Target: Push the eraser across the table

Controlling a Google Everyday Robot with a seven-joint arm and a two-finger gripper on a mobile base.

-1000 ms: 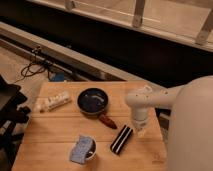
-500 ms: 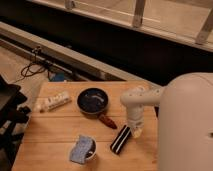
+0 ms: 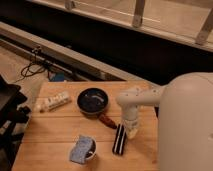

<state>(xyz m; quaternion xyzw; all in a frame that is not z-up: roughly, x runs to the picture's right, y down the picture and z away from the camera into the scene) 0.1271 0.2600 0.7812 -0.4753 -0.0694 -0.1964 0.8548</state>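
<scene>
The eraser (image 3: 119,139), a small black block with pale lengthwise stripes, lies on the light wooden table (image 3: 55,131) right of centre, its long side running roughly front to back. My white arm reaches in from the right. The gripper (image 3: 131,131) points down at the tabletop, right beside the upper right end of the eraser. Whether it touches the eraser is not visible.
A dark round pan (image 3: 92,101) with a reddish handle (image 3: 107,120) sits just behind and left of the eraser. A blue-grey sponge (image 3: 81,148) lies front left. A white-and-tan packet (image 3: 52,102) rests at the far left edge. My bulky white body (image 3: 185,130) fills the right.
The gripper has come down and slightly left, closing in on the eraser's right side. The eraser has turned, its far end moving left.
</scene>
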